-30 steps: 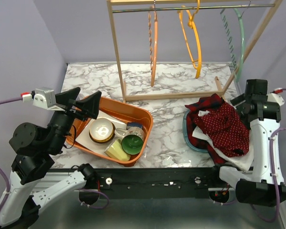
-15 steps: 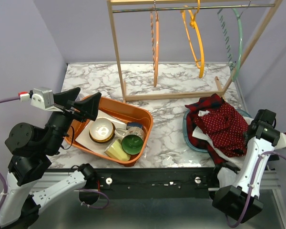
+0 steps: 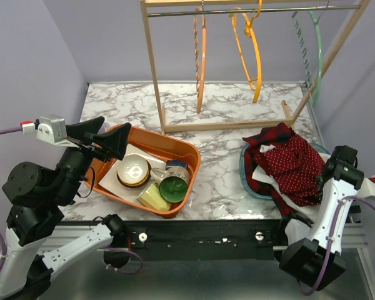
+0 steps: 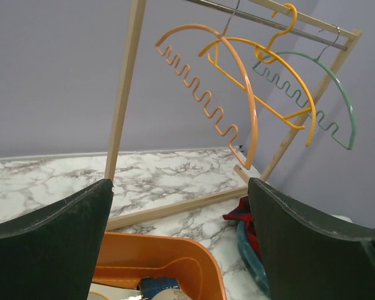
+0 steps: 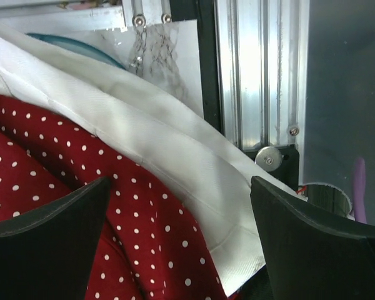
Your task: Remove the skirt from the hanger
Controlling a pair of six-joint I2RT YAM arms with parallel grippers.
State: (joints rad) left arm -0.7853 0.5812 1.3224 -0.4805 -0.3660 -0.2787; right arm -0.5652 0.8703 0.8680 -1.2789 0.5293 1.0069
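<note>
Three bare hangers hang on the wooden rack (image 3: 151, 62): orange (image 3: 202, 56), yellow (image 3: 255, 56) and green (image 3: 315, 50). No garment is on them. A red polka-dot garment (image 3: 294, 165) lies on a pile with plaid and white cloth in a blue basin (image 3: 245, 172) at the right. My right gripper (image 3: 335, 178) is open over the pile's near right edge. Its wrist view shows the polka-dot cloth (image 5: 62, 162) and white cloth (image 5: 175, 144) between the open gripper (image 5: 181, 244). My left gripper (image 3: 109, 140) is open and empty above the orange bin, facing the rack (image 4: 181, 250).
An orange bin (image 3: 187, 153) at the left holds bowls, a cup and a mug with a green inside. The rack's wooden base bar (image 3: 225, 125) lies across the middle back. The table's aluminium front rail (image 5: 256, 69) is right beside the pile. Purple walls close the sides.
My right arm has dropped from a raised pose to low at the pile's near right edge. The hangers swing on the rail. My left arm shifted slightly left.
</note>
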